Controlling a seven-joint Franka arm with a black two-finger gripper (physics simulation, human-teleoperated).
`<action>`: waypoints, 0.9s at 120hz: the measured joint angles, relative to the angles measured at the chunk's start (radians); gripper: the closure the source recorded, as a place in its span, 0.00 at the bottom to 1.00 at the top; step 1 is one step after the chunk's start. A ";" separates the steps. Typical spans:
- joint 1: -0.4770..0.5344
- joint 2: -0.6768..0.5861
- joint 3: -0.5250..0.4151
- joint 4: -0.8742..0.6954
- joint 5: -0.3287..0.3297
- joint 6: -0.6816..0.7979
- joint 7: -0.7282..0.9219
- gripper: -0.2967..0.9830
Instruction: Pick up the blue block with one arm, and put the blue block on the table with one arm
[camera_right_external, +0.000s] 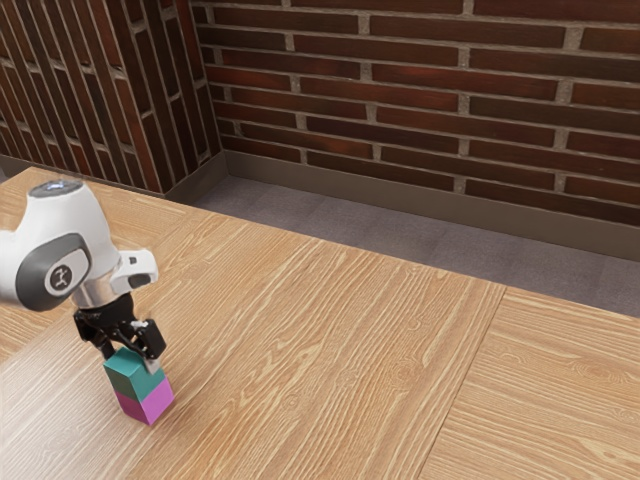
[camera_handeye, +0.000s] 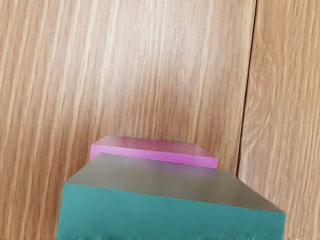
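My gripper (camera_right_external: 130, 354) points down at the upper part of the teal-blue block (camera_right_external: 135, 375), shut on it, with one finger on either side. The blue block stands directly above the magenta block (camera_right_external: 148, 400), and no gap shows between the two. In the wrist view the blue block (camera_handeye: 170, 212) looms large at the lower edge, its greyish side facing the magenta block (camera_handeye: 160, 156), which lies lower and is partly covered. The far finger's tip is hidden behind the blue block.
The wooden table (camera_right_external: 330, 340) extends from the blocks toward the exterior view's right, with a dark seam across it. Beyond its far edge are a grey floor (camera_right_external: 300, 215) and a brick wall (camera_right_external: 420, 90).
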 joint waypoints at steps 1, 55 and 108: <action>0.000 0.000 0.000 -0.001 0.000 0.000 0.000 0.23; 0.015 -0.006 0.003 -0.033 -0.001 0.008 0.011 0.23; 0.013 -0.002 -0.005 0.014 0.055 0.006 -0.012 0.49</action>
